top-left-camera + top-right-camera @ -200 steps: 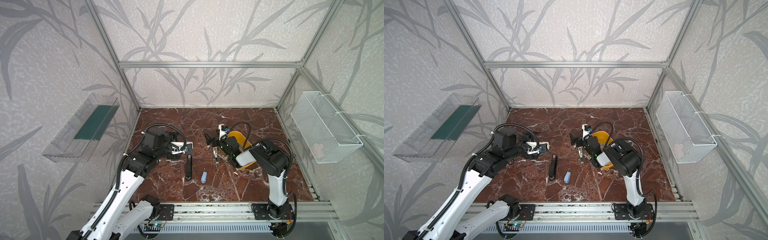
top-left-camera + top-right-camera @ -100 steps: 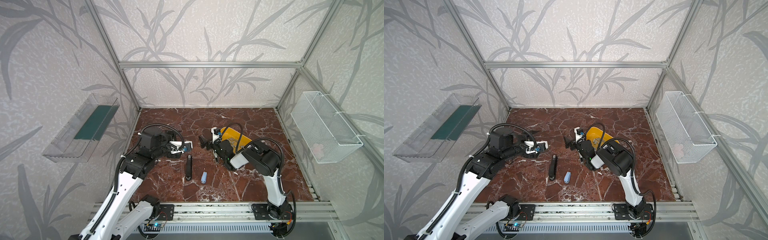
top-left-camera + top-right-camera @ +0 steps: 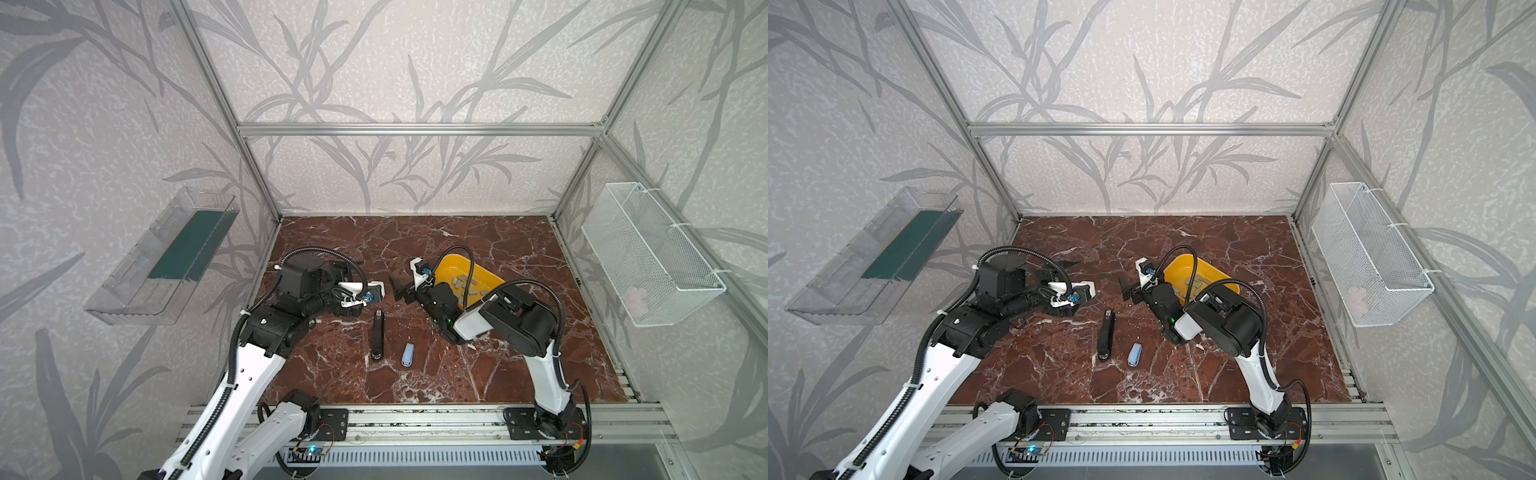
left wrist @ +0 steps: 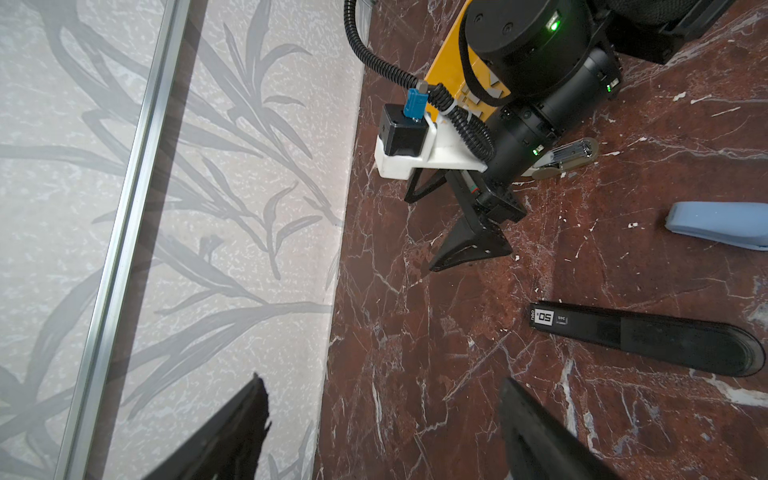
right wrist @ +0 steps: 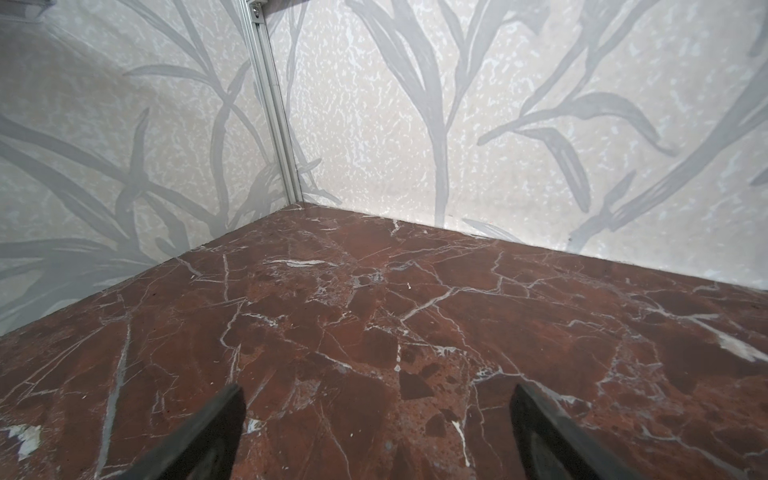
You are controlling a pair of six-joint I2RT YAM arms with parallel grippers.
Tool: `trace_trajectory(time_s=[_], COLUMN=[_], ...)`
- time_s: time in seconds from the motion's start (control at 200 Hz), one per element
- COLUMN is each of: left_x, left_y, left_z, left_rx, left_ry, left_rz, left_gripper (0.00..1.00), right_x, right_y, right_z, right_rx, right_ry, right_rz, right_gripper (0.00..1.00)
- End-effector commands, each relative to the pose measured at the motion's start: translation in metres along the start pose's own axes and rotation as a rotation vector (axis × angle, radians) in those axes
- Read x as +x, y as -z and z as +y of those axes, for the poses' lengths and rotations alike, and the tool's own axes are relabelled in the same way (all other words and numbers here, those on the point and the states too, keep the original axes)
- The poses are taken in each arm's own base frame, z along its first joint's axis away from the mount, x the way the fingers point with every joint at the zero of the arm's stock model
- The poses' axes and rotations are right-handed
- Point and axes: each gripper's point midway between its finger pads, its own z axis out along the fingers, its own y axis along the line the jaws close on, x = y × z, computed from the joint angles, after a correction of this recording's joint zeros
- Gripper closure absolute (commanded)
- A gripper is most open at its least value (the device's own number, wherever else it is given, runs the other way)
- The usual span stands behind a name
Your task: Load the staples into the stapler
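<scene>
staples: lying in yellow tray, not between any jaws | right gripper: jaws wide apart, holding nothing, just beside tray | left gripper: jaws apart, holding nothing, farther from tray

Bright, even, diffuse light in all views; the source is out of frame. Shadows are soft and short: faint dark patches on the worktop under both arms in both top views, and a thin one beside the black stapler in the left wrist view. The marble has a mild sheen, no blown glare. Top views are sharp at centre but wide-angle, so the frame posts lean outward toward the corners. Left wrist view is crisp on the stapler label; left gripper fingers are dark, soft-edged, out of focus. Right gripper fingers look equally soft in the right wrist view; the worktop's far corner is sharp there, wallpaper slightly soft. Green LED blooms a little.
</scene>
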Motion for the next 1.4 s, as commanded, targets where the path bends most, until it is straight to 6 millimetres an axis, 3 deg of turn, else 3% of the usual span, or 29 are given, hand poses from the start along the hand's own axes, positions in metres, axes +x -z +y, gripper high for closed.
trace_trajectory(time_s=[0.0, 0.6, 0.73, 0.815, 0.975, 1.06, 1.25, 1.395], left_x=[-0.004, -0.004, -0.006, -0.007, -0.016, -0.025, -0.037, -0.042], left_y=[0.003, 0.0, -0.001, -0.003, -0.01, -0.012, -0.02, -0.034], left_z=[0.002, 0.001, -0.001, -0.004, -0.033, -0.045, -0.062, -0.087], left_rx=[-0.007, 0.005, 0.016, 0.037, 0.15, 0.201, 0.289, 0.382], left_ry=[-0.006, 0.0, 0.002, 0.005, -0.053, -0.052, -0.052, -0.102], left_rz=[-0.024, -0.05, -0.064, -0.077, -0.178, -0.253, -0.346, -0.361], left_gripper=[0.13, 0.13, 0.13, 0.13, 0.15, 0.15, 0.18, 0.19], right_x=[0.0, 0.002, -0.013, -0.036, -0.073, -0.082, -0.062, -0.065], right_y=[-0.007, -0.013, 0.004, 0.016, 0.034, 0.041, 0.04, 0.045], right_z=[-0.005, 0.008, 0.003, 0.003, 0.001, -0.002, 0.0, -0.029], right_rx=[0.027, 0.015, 0.027, 0.024, 0.034, 0.035, 0.012, 0.172], right_ry=[0.032, 0.084, 0.069, 0.061, 0.05, 0.04, 0.072, 0.096], right_rz=[-0.006, 0.009, -0.042, -0.076, -0.1, -0.089, -0.073, -0.071], right_gripper=[0.01, 0.01, 0.01, 0.01, 0.01, 0.01, 0.01, 0.01])
